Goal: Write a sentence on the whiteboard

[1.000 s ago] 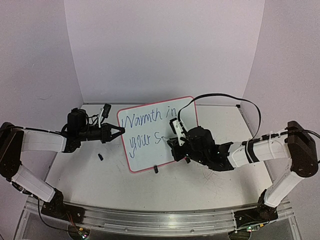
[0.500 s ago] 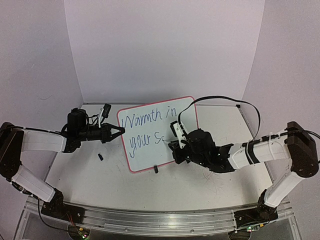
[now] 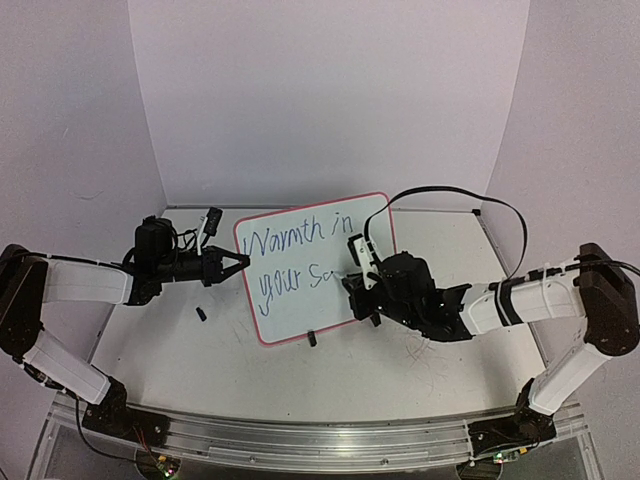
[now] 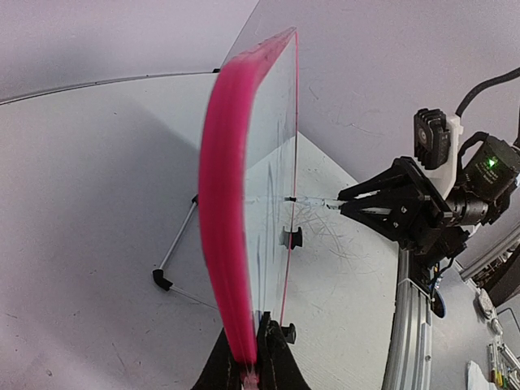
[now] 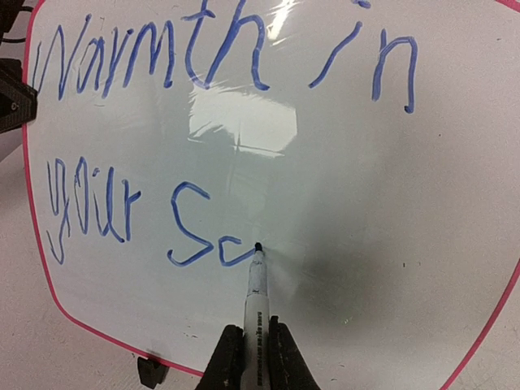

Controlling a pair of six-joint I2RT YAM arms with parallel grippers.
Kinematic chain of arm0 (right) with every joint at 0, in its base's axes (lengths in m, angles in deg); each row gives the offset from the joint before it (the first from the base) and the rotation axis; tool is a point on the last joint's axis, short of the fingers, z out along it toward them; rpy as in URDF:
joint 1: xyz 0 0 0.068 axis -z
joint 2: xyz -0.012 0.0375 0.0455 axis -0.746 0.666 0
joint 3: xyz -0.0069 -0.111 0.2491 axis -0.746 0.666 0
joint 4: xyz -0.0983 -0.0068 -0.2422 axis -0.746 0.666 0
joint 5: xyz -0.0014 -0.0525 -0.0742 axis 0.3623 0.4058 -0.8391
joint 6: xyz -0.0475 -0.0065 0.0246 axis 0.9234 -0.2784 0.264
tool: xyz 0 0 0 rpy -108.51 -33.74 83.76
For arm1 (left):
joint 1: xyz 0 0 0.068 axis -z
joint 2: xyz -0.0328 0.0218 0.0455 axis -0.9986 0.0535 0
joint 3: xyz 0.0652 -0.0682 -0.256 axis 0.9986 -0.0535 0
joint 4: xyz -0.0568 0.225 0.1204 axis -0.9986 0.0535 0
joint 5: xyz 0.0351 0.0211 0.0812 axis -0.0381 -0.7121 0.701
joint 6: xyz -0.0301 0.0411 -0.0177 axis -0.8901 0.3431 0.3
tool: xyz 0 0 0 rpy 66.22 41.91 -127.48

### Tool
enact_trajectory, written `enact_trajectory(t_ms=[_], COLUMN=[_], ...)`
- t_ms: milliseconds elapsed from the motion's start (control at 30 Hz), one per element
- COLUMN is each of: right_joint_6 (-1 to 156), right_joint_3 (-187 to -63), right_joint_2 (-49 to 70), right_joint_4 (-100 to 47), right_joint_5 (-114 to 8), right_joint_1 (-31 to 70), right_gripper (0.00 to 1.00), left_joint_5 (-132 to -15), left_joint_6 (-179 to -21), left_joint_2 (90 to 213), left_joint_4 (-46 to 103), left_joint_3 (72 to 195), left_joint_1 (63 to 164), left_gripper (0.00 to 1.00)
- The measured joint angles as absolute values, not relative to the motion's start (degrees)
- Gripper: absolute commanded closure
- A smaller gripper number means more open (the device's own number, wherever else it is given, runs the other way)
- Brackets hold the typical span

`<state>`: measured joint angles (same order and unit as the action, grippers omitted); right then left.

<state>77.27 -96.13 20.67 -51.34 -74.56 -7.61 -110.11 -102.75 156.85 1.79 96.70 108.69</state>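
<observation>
The whiteboard (image 3: 300,312) stands on its wire stand (image 4: 175,248), tilted back. The left gripper (image 4: 252,366) is closed on the pink frame at the board's left edge. The right gripper (image 5: 252,357) is closed on a blue marker (image 5: 256,296), in front of the board's lower half. The marker tip touches the board surface just after the letters "Sc". The sentence (image 5: 219,57) reads "Warmth in" on the upper line and "your Sc" on the lower line, so I judge the last word is not finished.

The risk I see is pressure. If the marker pushes too hard, the board may rock on its stand or turn in the narrow left grip, and the next letters would come out crooked. With too little pressure the stroke may break. The marker could also slip between the fingers.
</observation>
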Motion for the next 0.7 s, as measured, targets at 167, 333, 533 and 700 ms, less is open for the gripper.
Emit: enact_trajectory(t_ms=[167,333,533,700], right_joint_6=[77.88,77.93,77.86,77.64], right_joint_3=[-96.84,-97.3,-93.86,-93.27], right_joint_2=[21.17,21.81,17.68,15.4], right_joint_4=[-51.56,-51.59,-52.08,-52.83], right_joint_5=[-73.02,-71.56,-72.43,-72.43], right_joint_1=[-7.74,-7.9,-7.24,-4.84], right_gripper=[1.0,1.0,1.0,1.0], left_joint_5=[-110.13,-110.09,-110.19,-110.33], left_joint_6=[-102.73,-102.73,-102.68,-102.62], left_joint_2=[156.85,156.85,156.85,156.85], left_joint_4=[1.79,1.79,1.77,1.77], left_joint_3=[96.7,96.7,96.7,96.74], left_joint_1=[108.69,108.69,108.7,108.69], left_gripper=[1.0,1.0,1.0,1.0])
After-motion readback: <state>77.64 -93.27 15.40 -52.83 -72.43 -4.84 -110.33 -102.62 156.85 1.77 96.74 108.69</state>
